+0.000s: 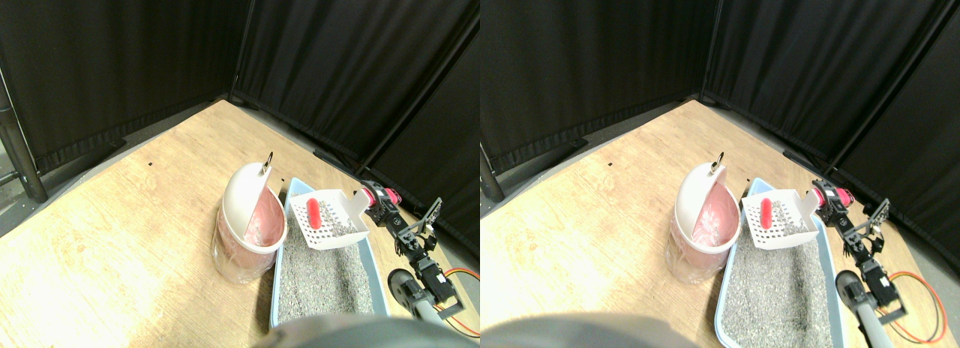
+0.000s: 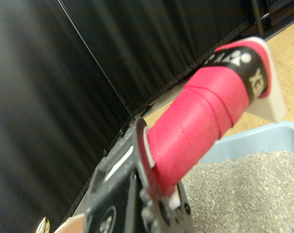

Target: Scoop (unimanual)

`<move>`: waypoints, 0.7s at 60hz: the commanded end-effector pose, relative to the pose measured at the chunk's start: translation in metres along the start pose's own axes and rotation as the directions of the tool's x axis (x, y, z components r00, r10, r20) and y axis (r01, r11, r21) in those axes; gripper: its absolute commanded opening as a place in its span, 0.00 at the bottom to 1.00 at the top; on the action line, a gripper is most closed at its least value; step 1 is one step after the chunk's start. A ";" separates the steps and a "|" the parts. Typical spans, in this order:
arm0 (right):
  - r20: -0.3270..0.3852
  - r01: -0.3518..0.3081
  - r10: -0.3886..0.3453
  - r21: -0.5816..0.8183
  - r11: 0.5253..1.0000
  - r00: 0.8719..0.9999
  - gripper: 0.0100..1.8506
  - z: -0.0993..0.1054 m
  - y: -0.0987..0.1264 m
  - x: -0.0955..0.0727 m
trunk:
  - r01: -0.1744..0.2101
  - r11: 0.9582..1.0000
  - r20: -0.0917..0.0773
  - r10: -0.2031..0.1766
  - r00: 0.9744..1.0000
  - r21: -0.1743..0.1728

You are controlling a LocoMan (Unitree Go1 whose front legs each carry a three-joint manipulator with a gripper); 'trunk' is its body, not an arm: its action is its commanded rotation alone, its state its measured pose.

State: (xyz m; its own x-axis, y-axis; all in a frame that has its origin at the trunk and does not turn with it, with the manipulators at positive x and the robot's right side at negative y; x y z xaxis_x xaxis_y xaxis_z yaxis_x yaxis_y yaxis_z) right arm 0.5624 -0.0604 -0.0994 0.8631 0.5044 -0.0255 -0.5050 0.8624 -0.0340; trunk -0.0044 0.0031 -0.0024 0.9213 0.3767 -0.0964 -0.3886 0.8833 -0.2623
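A white slotted scoop (image 1: 334, 226) hangs tilted over the far end of the light-blue litter tray (image 1: 278, 277), which is filled with grey litter (image 1: 322, 277). In the scoop lie a red oblong piece (image 1: 313, 213) and some grey grains. My right gripper (image 1: 375, 199) is shut on the scoop's red-wrapped handle (image 2: 200, 121), at the tray's far right corner. In the wrist view the handle runs out of the dark jaw frame, above the tray's rim (image 2: 263, 138). Just left of the scoop stands a pink bin (image 1: 244, 247) with a white swing lid (image 1: 244, 194), its mouth facing the scoop.
The tray and bin rest on a wooden floor (image 1: 127, 220). Black curtains (image 1: 337, 63) close off the back and right. A metal pole (image 1: 22, 164) stands at the far left. Orange and red cables (image 1: 466, 277) loop by my arm at the lower right.
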 end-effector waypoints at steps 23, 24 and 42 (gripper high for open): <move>-0.038 -0.058 0.054 -0.112 0.992 0.998 0.02 0.013 0.031 0.012 | -0.054 0.999 -0.006 0.054 0.999 -0.009; -0.038 -0.060 0.056 -0.115 0.991 0.998 0.02 0.013 0.031 0.013 | -0.054 0.999 -0.006 0.054 0.999 -0.009; -0.044 -0.039 0.031 -0.214 0.976 0.999 0.02 0.020 0.037 0.016 | -0.054 0.998 -0.003 0.054 0.999 -0.011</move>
State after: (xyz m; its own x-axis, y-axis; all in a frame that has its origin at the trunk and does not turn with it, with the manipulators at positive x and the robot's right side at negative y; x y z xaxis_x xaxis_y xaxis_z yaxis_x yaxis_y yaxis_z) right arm 0.5578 -0.0269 -0.0931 0.8470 0.5117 -0.1442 -0.5316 0.8163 -0.2261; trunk -0.0047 0.0024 -0.0024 0.9204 0.3791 -0.0952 -0.3904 0.8793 -0.2727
